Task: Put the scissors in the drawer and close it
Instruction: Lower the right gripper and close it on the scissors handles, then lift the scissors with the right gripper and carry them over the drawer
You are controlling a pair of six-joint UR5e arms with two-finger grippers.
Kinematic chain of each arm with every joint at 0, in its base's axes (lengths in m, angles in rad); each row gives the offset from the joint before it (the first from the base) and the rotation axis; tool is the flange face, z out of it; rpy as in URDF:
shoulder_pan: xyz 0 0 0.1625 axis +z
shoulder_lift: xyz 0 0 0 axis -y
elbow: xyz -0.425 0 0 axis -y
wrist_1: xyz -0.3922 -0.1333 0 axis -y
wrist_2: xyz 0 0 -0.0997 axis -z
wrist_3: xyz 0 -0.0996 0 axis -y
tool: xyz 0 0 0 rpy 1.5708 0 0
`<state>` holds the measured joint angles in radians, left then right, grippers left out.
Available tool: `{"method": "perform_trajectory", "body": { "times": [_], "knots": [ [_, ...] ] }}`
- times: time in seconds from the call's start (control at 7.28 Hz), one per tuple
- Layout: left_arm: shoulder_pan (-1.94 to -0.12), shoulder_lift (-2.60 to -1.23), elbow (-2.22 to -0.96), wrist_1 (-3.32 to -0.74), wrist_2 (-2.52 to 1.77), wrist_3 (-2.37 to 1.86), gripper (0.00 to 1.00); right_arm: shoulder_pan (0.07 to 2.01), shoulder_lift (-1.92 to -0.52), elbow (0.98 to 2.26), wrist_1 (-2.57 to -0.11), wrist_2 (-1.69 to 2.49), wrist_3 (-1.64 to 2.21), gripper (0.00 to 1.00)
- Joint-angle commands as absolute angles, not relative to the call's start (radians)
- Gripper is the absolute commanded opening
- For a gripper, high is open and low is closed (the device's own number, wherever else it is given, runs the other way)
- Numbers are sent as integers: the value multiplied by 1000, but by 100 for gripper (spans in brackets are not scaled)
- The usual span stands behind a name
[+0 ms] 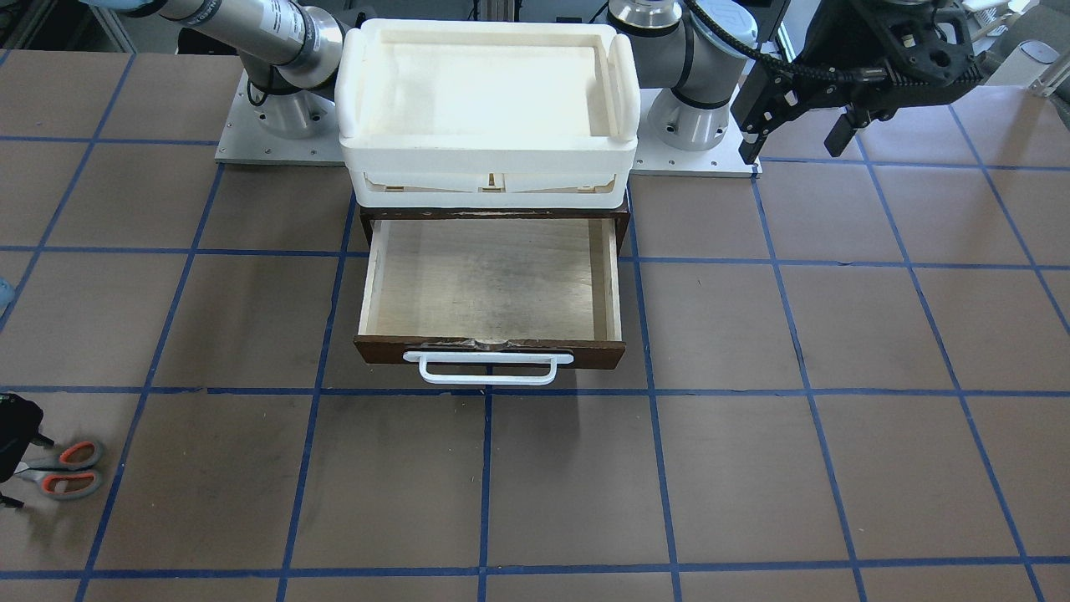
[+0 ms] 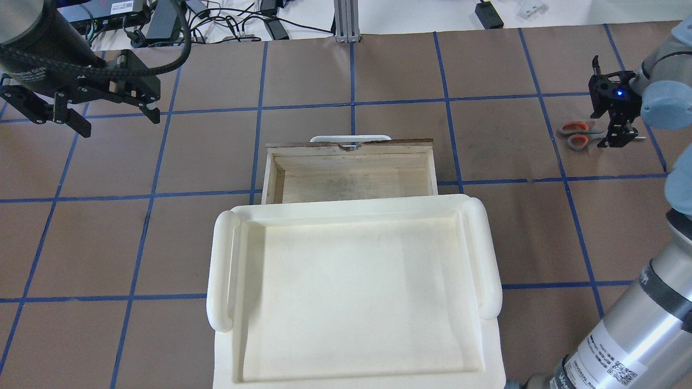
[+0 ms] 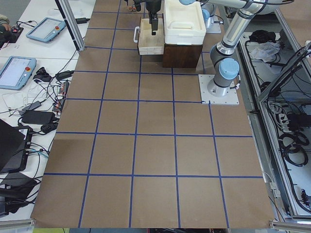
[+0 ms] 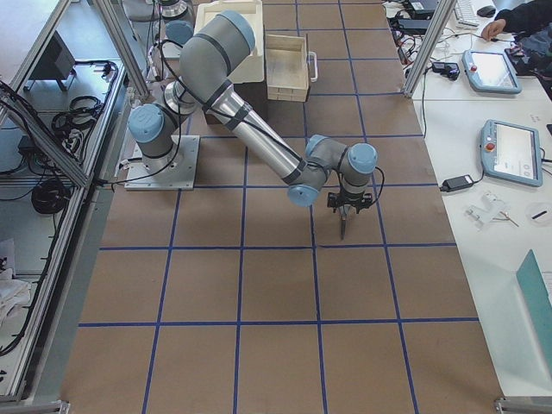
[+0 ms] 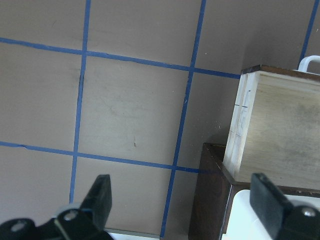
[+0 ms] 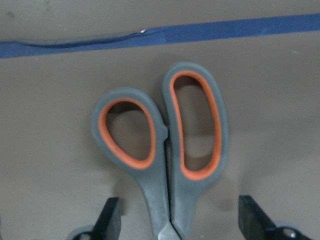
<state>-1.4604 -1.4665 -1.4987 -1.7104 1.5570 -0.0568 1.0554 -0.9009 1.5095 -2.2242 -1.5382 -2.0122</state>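
I am holding my right gripper point(image 6: 181, 221) low over the scissors point(image 6: 166, 165). Its two fingers point(image 6: 111, 220) are standing wide apart, one on each side of the grey handles, and they are not squeezing anything. The scissors are lying flat on the brown table point(image 2: 378, 70). Their orange loops are pointing to the top of my right wrist picture, just under a blue tape line point(image 6: 200, 34). In the overhead picture the scissors are sitting near the right edge, in the upper part, well apart from the drawer point(image 2: 351, 181). The drawer is standing pulled out in the middle of that picture, and its pale wood floor is showing. Its white handle point(image 1: 489, 369) is sticking out from the dark front panel. A white tray point(image 1: 489, 155) is sitting on top of the brown box point(image 5: 207, 200) that the drawer is sticking out of. I am hanging my left gripper point(image 2: 116, 120) up in the air in the upper left of the overhead picture, with its fingers spread wide too and gripping nothing.
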Motion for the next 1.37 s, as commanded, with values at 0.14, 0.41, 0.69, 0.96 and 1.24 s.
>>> {"method": "perform_trajectory", "body": {
  "times": [0.14,0.41,0.69,0.96,1.24],
  "knots": [
    [-1460,-1466,-1499,-1710,1557,-57,100,1057,-902,1508,-2221,-1551,-2023,0],
    [-1460,-1466,-1499,-1710,1557,-57,100,1058,-905,1506,-2218,-1551,-2065,0],
    [-1460,-1466,-1499,-1710,1557,-57,100,1068,-957,1506,-2183,-1534,-2037,0],
    [-1460,-1466,-1499,-1710,1557,-57,100,1150,-1075,1506,-2099,-1540,-1995,0],
    [-1460,-1466,-1499,-1710,1557,-57,100,1227,-1168,1508,-1990,-1536,-1893,0]
  ]
}}
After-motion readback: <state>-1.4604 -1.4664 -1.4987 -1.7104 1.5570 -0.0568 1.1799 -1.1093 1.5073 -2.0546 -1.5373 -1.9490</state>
